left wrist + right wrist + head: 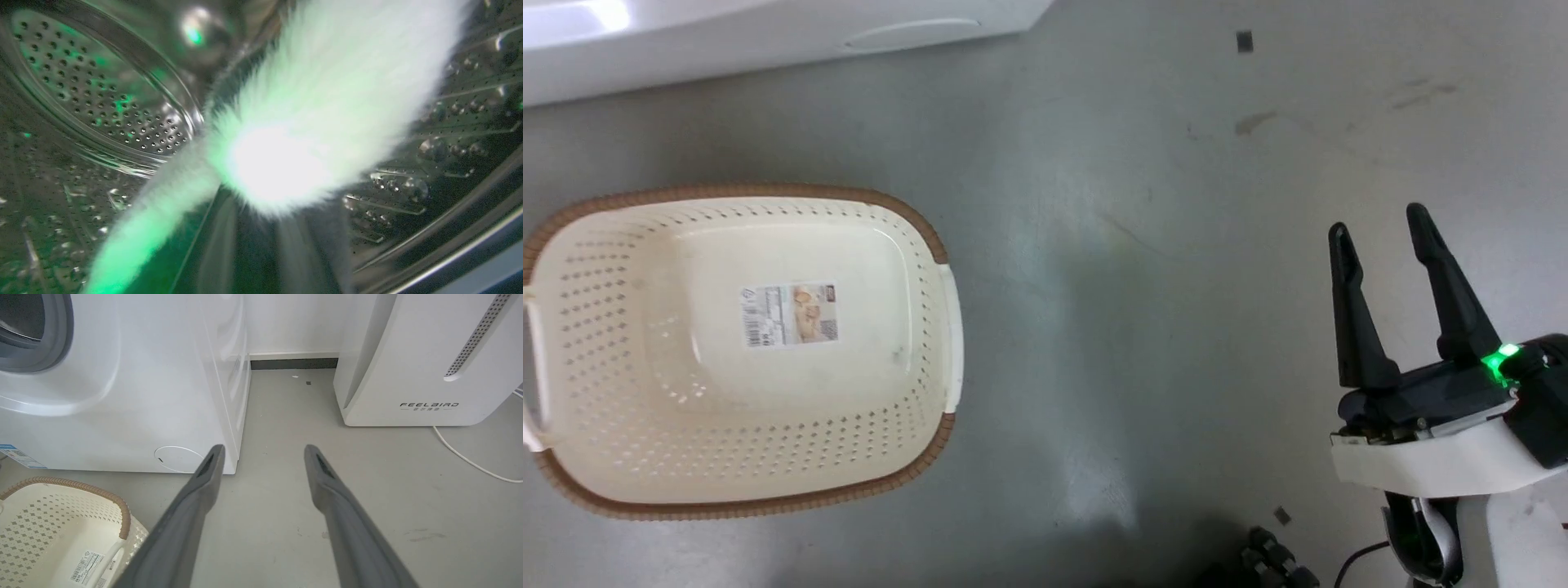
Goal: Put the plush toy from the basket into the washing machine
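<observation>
The plush toy (286, 134) is seen in the left wrist view as a blurred white fluffy mass, tinted green by a light, very close to the camera. It is inside the perforated steel drum (102, 102) of the washing machine (122, 396). The left gripper (263, 228) is shown only as dark blurred streaks below the fur, but its fingers are clamped on the toy.

In the head view the basket (605, 457) is standing on the grey floor (1135, 286) just in front of the machine, and only the label sticker (788, 314) is seen on its bottom. The right gripper (1378, 222) is held above the floor, well apart from the basket, its fingers spread and nothing between them. A white FEELBIRD appliance (429, 375) is placed beside the machine, with a white cable (470, 461) on the floor near it.
</observation>
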Tool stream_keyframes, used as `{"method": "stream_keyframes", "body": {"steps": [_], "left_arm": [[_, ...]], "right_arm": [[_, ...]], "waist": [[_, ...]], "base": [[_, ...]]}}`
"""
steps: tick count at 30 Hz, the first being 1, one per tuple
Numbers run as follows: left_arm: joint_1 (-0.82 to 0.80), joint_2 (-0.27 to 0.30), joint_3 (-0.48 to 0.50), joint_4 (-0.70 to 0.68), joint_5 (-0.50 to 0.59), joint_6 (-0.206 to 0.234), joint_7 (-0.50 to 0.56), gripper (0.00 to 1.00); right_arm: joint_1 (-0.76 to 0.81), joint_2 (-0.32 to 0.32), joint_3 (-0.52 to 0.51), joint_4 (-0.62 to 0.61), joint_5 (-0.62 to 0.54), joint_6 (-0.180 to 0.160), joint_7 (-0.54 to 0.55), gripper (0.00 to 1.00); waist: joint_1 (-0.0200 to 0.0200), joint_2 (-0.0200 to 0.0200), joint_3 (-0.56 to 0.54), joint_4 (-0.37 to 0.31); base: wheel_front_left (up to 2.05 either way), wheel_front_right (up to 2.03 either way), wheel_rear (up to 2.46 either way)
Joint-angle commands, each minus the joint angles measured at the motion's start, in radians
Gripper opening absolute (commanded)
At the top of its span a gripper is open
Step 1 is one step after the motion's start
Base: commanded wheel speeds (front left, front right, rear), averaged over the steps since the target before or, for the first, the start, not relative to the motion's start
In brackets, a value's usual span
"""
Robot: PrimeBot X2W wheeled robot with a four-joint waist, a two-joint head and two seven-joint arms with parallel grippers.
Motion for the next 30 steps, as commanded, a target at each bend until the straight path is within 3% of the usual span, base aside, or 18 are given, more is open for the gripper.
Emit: {"method": "stream_keyframes", "body": {"steps": [1,9,16,17,18,24,30], "left_arm": [[-0.044,0.0,-0.027,0.031,0.009,-0.003,0.013,0.0],[-0.154,-0.011,-0.228,0.141,-0.084,-0.004,0.117,0.0],[-0.172,0.018,-0.395,0.171,-0.183,-0.004,0.118,0.0],[-0.17,0.022,-0.413,0.175,-0.194,-0.004,0.109,0.95],[-0.17,0.026,-0.43,0.18,-0.2,-0.004,0.099,1.0],[-0.13,0.018,-0.492,0.221,-0.266,-0.004,0.013,1.0],[-0.009,-0.037,-0.495,0.287,-0.339,-0.005,-0.139,1.0]], "right_arm": [[-0.018,0.0,0.009,-0.014,0.009,-0.001,-0.005,1.0],[-0.026,0.0,0.028,-0.048,0.005,-0.001,-0.005,1.0],[-0.036,0.0,0.029,-0.041,0.002,-0.001,-0.005,1.0],[-0.038,0.0,0.028,-0.039,0.002,-0.001,-0.005,1.0],[-0.04,0.0,0.027,-0.038,0.001,-0.001,-0.005,1.0],[-0.043,0.0,0.014,-0.025,-0.019,-0.001,-0.005,1.0],[-0.031,0.0,-0.009,0.002,-0.052,-0.001,-0.005,1.0]], "waist": [[-0.0002,0.0,0.041,-0.026],[-0.0002,0.0,0.095,-0.029],[-0.0002,0.0,0.091,-0.02],[-0.0002,0.0,0.085,-0.018],[-0.0002,0.0,0.079,-0.016],[-0.0002,0.0,0.009,0.006],[-0.0002,0.0,-0.131,0.046]], "base": [[0.0,0.0,0.0],[0.0,0.0,0.0],[0.0,0.0,0.0],[0.0,0.0,0.0],[0.0,0.0,0.0],[0.0,0.0,0.0],[0.0,0.0,0.0]]}}
